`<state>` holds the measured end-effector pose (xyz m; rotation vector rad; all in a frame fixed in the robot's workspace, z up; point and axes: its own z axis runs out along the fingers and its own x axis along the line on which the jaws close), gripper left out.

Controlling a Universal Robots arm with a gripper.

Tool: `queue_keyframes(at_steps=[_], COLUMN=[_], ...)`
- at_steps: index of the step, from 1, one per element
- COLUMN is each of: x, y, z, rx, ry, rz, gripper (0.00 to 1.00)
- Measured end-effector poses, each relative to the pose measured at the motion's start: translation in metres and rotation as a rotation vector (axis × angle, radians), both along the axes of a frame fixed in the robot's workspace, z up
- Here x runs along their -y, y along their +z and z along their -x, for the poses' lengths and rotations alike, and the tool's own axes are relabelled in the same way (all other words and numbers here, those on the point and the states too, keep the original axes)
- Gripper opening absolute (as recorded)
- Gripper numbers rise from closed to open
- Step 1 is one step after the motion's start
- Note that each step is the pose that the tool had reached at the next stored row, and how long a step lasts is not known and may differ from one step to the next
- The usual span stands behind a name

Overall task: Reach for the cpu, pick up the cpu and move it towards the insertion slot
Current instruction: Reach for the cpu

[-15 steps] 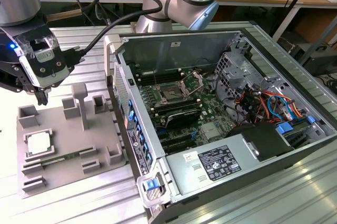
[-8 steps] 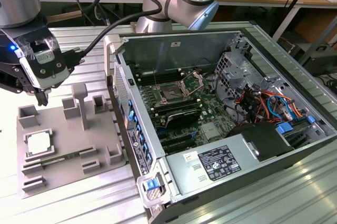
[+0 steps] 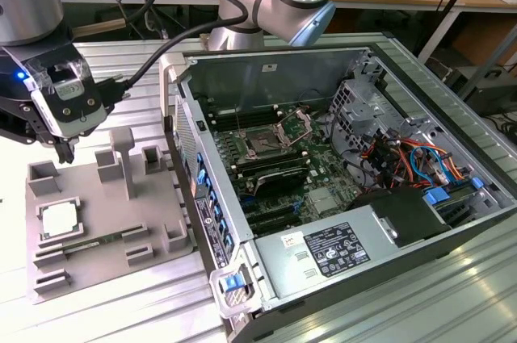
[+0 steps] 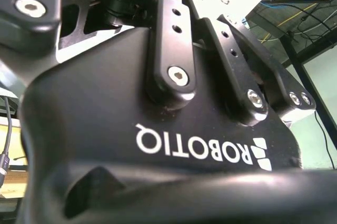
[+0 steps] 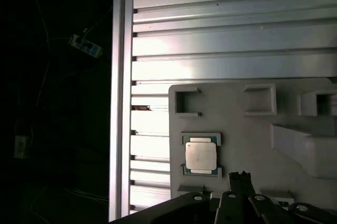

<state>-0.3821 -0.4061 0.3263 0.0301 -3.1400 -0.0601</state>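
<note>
We are hovering the hand (image 3: 65, 149), pinched together and empty, at the exterior view's upper left over the tray (image 3: 105, 206). The cpu (image 3: 58, 219) is sitting lower left in a raised nest (probably keeping it square for grasping).

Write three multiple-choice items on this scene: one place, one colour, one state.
1. Where does the cpu lie? A) in a recess of the grey holder tray B) in a drawer C) on the floor.
2. What colour is the cpu's top? A) green B) silver C) blue.
3. How is the gripper placed? A) gripping the cpu B) resting on the tray C) above the tray, apart from the cpu.
Key: 1 A, a recess frames it; 2 B, pale metal; 3 C, the exterior view shows a gap.
</note>
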Motion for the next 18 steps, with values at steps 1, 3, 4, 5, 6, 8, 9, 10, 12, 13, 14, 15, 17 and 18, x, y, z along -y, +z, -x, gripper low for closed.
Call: queue_keyframes(at_steps=[1,3,4,5,6,8,9,10,12,13,14,15,17,18], x=[0.0000,0.0000,0.0000,0.0000,0.0000,0.0000,0.0000,0.0000,0.0000,0.0000,0.0000,0.0000,0.0000,0.0000], y=[-0.0002,-0.0009,-0.0012,-0.0016,-0.0018,-0.0023,-0.0025,-0.0026,-0.0030,-0.0032,-0.0035,-0.0038,-0.0042,-0.0044], z=[0.0000,0.0000,0.0000,0.0001,0.0000,0.0001,0.0001,0.0001,0.0001,0.0000,0.0001,0.0001,0.0001,0.0001], rx=[0.0000,0.0000,-0.0001,0.0000,-0.0001,0.0000,0.0000,0.0000,0.0000,0.0000,0.0000,-0.0001,0.0000,0.0000], ry=[0.000,0.000,0.000,0.000,0.000,0.000,0.000,0.000,0.000,0.000,0.000,0.000,0.000,0.000], rz=[0.0000,0.0000,0.0000,0.0001,0.0001,0.0000,0.0001,0.0000,0.0000,0.0000,0.0000,0.0000,0.0000,0.0000], gripper=[0.11,0.11,0.11,0.11,0.11,0.11,0.11,0.11,0.11,0.11,0.11,0.11,0.11,0.11])
